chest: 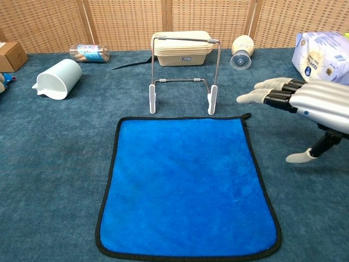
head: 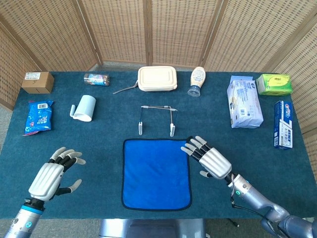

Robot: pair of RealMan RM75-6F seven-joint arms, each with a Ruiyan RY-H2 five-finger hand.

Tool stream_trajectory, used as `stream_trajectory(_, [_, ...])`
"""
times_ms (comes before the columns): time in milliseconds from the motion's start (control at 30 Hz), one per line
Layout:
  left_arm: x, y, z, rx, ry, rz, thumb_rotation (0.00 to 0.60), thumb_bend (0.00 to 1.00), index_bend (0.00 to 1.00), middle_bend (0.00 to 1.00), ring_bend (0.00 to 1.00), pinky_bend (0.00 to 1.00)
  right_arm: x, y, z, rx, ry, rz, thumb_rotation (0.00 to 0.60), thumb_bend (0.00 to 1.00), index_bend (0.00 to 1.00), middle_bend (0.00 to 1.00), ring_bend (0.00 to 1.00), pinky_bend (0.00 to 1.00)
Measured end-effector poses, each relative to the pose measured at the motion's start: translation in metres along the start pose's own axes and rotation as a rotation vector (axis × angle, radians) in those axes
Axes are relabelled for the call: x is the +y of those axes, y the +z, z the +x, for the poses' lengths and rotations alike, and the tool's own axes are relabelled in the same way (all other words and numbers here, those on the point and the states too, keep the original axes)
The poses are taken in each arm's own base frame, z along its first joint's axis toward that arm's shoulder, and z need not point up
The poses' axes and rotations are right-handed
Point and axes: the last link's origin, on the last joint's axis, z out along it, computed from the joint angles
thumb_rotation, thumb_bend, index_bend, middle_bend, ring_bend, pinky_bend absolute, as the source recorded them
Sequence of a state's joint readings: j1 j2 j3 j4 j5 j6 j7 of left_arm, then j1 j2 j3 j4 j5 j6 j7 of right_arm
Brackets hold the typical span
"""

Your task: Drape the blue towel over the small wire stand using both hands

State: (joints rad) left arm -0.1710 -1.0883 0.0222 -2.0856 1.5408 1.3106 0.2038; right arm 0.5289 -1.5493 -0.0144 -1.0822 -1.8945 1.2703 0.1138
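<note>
Blue towel point(head: 156, 173) lies flat on the table point(head: 99, 148), near centre edge. Small wire stand point(head: 157, 119) stands upright just beyond its far edge, apart from it. Right hand point(head: 208, 158) hovers at the towel's far right corner, fingers spread, holding nothing. Left hand point(head: 51, 173) well to the left over bare cloth, fingers apart, empty. A tipped white mug point(head: 84, 107) lies far left.

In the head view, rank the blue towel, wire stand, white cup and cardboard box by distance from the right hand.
From the right hand:
1. Blue towel, beside its fingertips.
2. Wire stand, just beyond the towel.
3. White cup, left side.
4. Cardboard box, far left corner.
</note>
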Motion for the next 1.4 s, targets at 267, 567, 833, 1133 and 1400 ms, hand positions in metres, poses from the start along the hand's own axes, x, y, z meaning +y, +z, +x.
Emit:
stream_trajectory(267, [-0.002,0.003,-0.003,-0.011,-0.002,0.001,0.6,0.39,0.34,0.25,0.19,0.09,-0.002,0.012,-0.014,-0.024,-0.005,0.025,0.6,0.0,0.06,0.12,0.0,0.04])
stream_trajectory(567, [-0.005,0.002,-0.005,-0.015,-0.007,0.013,0.6,0.39,0.34,0.25,0.19,0.09,-0.003,0.025,-0.027,-0.041,-0.012,0.047,0.6,0.0,0.05,0.11,0.0,0.04])
stream_trajectory(833, [-0.007,0.001,-0.006,-0.018,-0.008,0.017,0.6,0.39,0.34,0.25,0.19,0.09,-0.005,0.032,-0.031,-0.044,-0.007,0.06,0.6,0.0,0.05,0.11,0.0,0.04])
stream_trajectory(1133, [-0.011,0.0,-0.007,-0.017,-0.016,0.023,0.6,0.39,0.34,0.25,0.19,0.08,-0.014,0.043,-0.033,-0.039,-0.004,0.083,0.6,0.0,0.05,0.11,0.0,0.04])
stream_trajectory(1400, [-0.016,-0.001,-0.008,-0.014,-0.024,0.033,0.6,0.39,0.34,0.25,0.19,0.08,-0.019,0.053,-0.03,-0.033,-0.003,0.086,0.6,0.0,0.05,0.11,0.0,0.04])
